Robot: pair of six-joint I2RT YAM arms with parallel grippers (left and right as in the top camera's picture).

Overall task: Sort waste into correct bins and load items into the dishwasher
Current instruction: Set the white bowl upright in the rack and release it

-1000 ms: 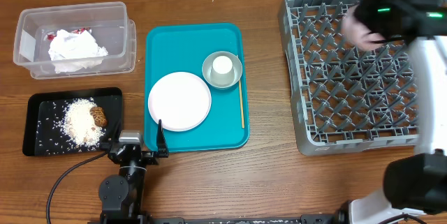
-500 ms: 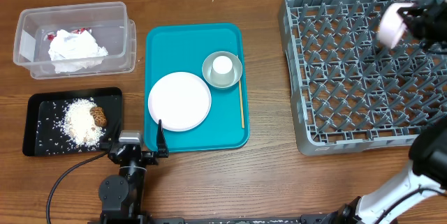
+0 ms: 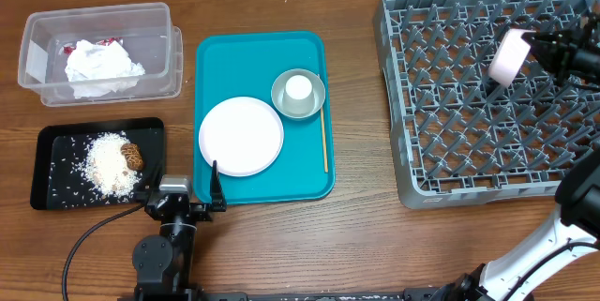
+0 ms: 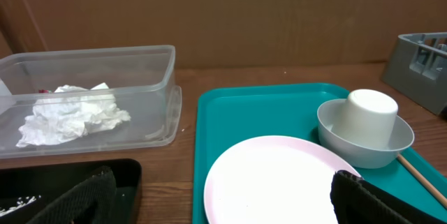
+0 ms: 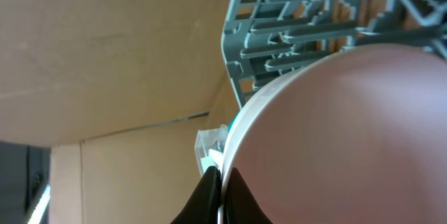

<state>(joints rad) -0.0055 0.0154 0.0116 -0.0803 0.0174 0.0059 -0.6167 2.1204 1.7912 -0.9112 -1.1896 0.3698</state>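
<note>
My right gripper (image 3: 536, 46) is shut on the rim of the pale pinkish dish (image 3: 509, 57), holding it on edge over the grey dish rack (image 3: 431, 184). From the right wrist, the pinkish dish (image 5: 349, 133) fills the view, with the fingertips (image 5: 218, 190) pinched on its rim and the rack (image 5: 307, 15) behind. My left gripper (image 3: 187, 198) stands open at the teal tray's near edge, well above the table beside the white plate (image 4: 279, 182). A white cup (image 3: 298, 90) sits upside down in the grey-rimmed bowl (image 3: 281, 101). A wooden stick (image 3: 325, 142) lies beside them.
The teal tray (image 3: 309, 184) lies in the middle. A clear tub (image 3: 159, 81) at the back left holds crumpled napkins (image 3: 98, 67) and a bit of red wrapper (image 3: 67, 49). The black tray (image 3: 56, 142) holds white crumbs (image 3: 105, 162) and a brown lump (image 3: 133, 156).
The right gripper has carried the pinkish dish from the rack's back edge down and slightly left over the pegs, tilting it on edge. The left arm has not moved.
</note>
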